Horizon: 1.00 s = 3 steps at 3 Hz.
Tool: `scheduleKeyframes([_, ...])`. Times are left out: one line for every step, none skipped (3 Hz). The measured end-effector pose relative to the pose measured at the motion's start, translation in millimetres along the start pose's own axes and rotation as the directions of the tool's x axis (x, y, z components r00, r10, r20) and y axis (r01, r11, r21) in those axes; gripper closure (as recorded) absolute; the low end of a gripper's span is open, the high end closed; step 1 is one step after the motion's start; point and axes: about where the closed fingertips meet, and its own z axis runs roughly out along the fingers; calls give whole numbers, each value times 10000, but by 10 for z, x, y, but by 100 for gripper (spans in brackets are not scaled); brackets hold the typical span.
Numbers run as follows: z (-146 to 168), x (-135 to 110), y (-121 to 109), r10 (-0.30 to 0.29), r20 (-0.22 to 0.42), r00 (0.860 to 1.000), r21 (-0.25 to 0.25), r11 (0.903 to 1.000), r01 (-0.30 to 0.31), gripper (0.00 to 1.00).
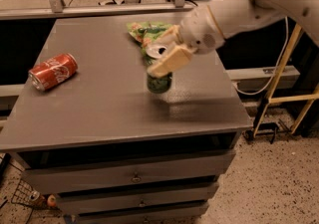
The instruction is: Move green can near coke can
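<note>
Gripper (161,54) is clamped around your green can (159,82), upright just right of centre on the counter (99,113); your coke can (53,71) lies sideways near the left edge, well apart.
</note>
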Motion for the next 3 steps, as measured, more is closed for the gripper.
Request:
scheduleKeyframes([384, -352, -520, -113, 223, 9997, -256, 9996, 119, 100])
scheduleKeyframes([712, -581, -856, 287, 238, 9993, -2, 9996, -287, 100])
scheduleKeyframes([1139, -747, -975, 1221, 67, 9925, 441, 9915, -1223, 100])
